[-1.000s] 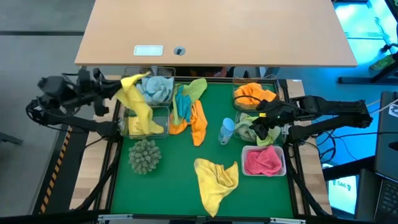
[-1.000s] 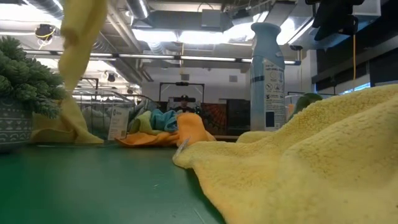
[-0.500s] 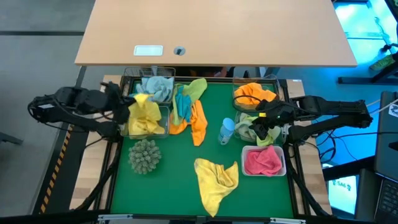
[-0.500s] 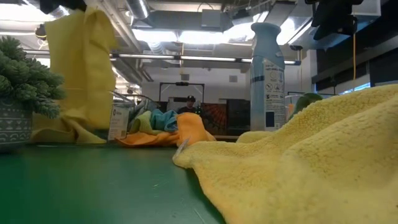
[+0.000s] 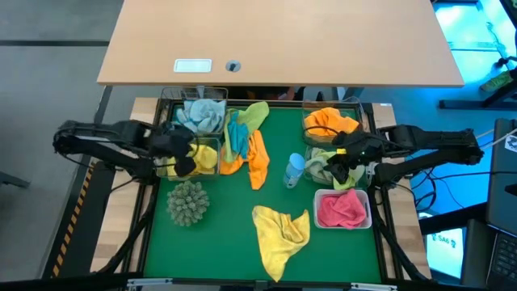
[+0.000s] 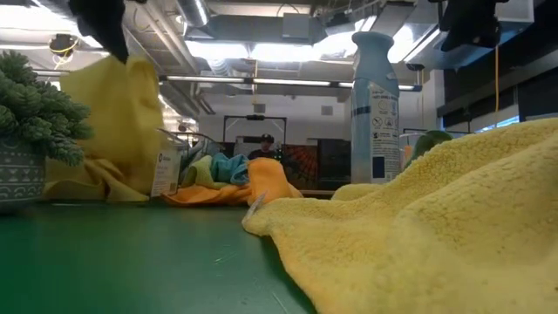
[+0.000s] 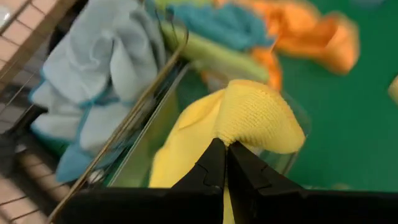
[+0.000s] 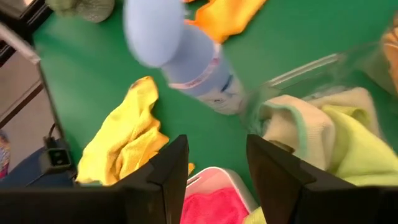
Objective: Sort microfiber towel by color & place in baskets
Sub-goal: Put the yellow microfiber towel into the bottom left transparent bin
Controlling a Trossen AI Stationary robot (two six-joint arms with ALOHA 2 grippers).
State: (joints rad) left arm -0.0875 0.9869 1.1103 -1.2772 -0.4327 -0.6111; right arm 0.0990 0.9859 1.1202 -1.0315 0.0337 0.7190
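Note:
My left gripper (image 5: 187, 155) is shut on a yellow microfiber towel (image 7: 186, 134) over the nearer clear basket (image 5: 212, 144) on the table's left. The basket behind it holds a light blue towel (image 5: 202, 113). My right gripper (image 8: 217, 168) stands open above the clear basket with the light green towel (image 5: 323, 166), touching nothing. An orange towel (image 5: 329, 121) fills the far right basket and a pink one (image 5: 342, 208) the white basket. Loose on the green mat lie a second yellow towel (image 5: 280, 230) and a pile of orange (image 5: 257, 162), blue and green towels. My left gripper pinches a bunched fold of the yellow towel (image 7: 245, 115) between its two fingertips (image 7: 214, 158), coming from above and slanting down. The towel hangs below the fingers, and its lower part (image 6: 83, 179) lies heaped in the clear basket.
A spiky grey-green ball (image 5: 187, 202) sits near the left baskets. A light blue bottle (image 5: 294, 170) stands upright mid-table, just left of my right gripper. A wooden desk (image 5: 283, 40) lies beyond the far edge. The mat's near left corner is bare.
My left gripper has come down and toward the table's right and near edges, tipping from nearly level to pointing steeply down, still shut on the yellow towel. The towel, before stretched up out of the basket, now hangs short and bunches into the basket.

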